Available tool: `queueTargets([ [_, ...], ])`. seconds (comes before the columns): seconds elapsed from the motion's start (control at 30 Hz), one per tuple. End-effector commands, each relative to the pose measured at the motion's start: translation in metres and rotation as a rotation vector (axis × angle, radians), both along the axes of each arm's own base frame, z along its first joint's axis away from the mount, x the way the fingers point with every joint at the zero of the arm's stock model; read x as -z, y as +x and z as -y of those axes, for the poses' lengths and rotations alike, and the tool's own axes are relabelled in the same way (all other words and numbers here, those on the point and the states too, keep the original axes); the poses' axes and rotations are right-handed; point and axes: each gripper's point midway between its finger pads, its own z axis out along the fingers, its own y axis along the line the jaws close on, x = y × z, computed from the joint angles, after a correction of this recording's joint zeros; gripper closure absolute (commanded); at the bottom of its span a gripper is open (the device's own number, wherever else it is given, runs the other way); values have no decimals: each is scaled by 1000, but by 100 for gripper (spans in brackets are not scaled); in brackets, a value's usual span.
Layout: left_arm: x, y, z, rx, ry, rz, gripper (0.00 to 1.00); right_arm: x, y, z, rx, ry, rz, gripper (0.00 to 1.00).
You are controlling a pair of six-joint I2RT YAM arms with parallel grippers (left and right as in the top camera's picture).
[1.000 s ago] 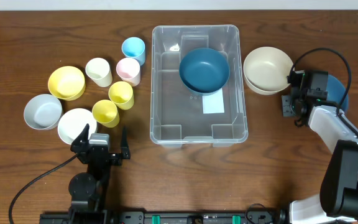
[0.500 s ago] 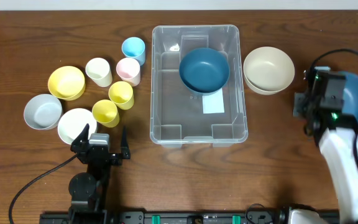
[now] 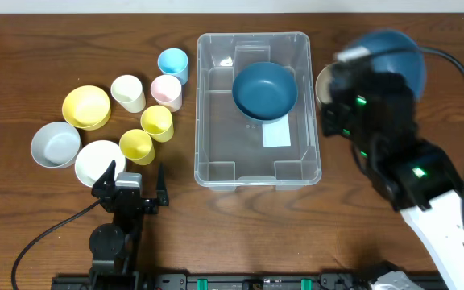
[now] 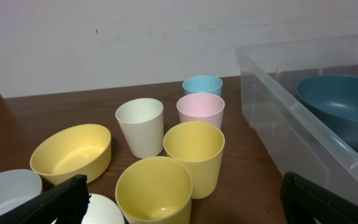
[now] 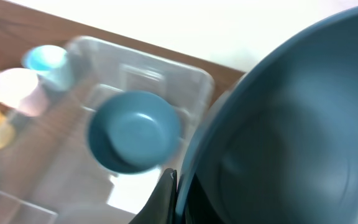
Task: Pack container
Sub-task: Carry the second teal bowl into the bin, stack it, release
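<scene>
- The bench [image 3: 22,48] is dark brown wood with a streaked grain.
- The container [image 3: 252,36] is clear and colourless; the label [image 3: 276,135] on its base is white.
- The blue bowl [image 3: 264,89] inside it is a deep, dusky blue.
- The second blue bowl [image 3: 389,52] is the same deep blue.
- The cream bowl [image 3: 321,80] shows only a pale off-white edge.
- The light blue cup [image 3: 172,63] is sky blue, the pink cup [image 3: 166,90] pale pink and the white cup [image 3: 127,91] off-white.
- The far yellow cup [image 3: 157,122] and near yellow cup [image 3: 136,146] are the same bright yellow.
- The yellow bowl [image 3: 85,106] is a softer yellow, the grey bowl [image 3: 55,144] pale grey and the white bowl [image 3: 97,161] plain white.
- The left gripper [image 3: 136,173] is black.
- The right arm [image 3: 393,153] is black, with a white casing lower down and small green lights.
</scene>
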Motion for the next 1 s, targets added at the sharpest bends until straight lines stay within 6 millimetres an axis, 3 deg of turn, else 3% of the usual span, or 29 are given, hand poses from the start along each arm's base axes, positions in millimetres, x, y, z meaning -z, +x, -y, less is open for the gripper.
queueTargets([
  [0.0, 15, -1, 0, -3, -9, -49, 2, 0, 17, -31, -41, -53, -5, 99],
  [0.13, 15, -1, 0, -3, -9, -49, 2, 25, 44, -65, -81, -85, -65, 99],
  [0.33, 15, -1, 0, -3, -9, -49, 2, 90, 65, -118, -214, -183, -181, 99],
  [0.6, 15, -1, 0, -3, -9, -49, 2, 159, 80, -142, -242, -315, -242, 99],
  [0.8, 15, -1, 0, -3, -9, -49, 2, 189, 84, -145, -244, -338, -280, 99],
  [0.83, 15, -1, 0, -3, -9, -49, 2, 191, 85, -146, -245, -338, -281, 97],
  [0.9, 15, -1, 0, -3, -9, -49, 2, 189, 86, -147, -245, -334, -273, 74],
  [0.97, 15, -1, 0, -3, -9, -49, 2, 180, 86, -149, -256, -338, -257, 62],
])
